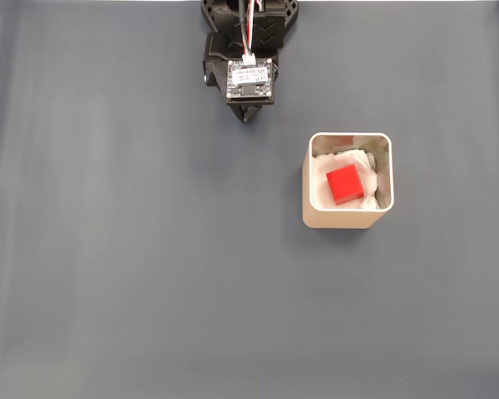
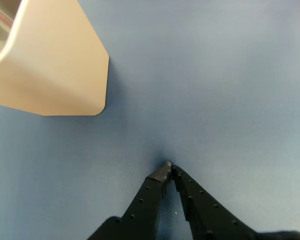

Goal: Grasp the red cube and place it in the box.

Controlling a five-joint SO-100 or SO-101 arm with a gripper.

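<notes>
The red cube (image 1: 345,184) lies inside the box (image 1: 347,219), a beige square container lined with crumpled white paper, right of centre in the fixed view. The arm sits folded at the top centre of that view, its gripper (image 1: 249,117) pointing down toward the cloth, up and left of the box and well apart from it. In the wrist view the gripper (image 2: 169,167) is shut, its two black fingers meeting at the tips with nothing between them. The box's outer wall (image 2: 55,65) fills the upper left corner there.
A plain grey-blue cloth (image 1: 133,274) covers the whole table. A small circuit board with red and white wires (image 1: 249,79) rides on the arm's wrist.
</notes>
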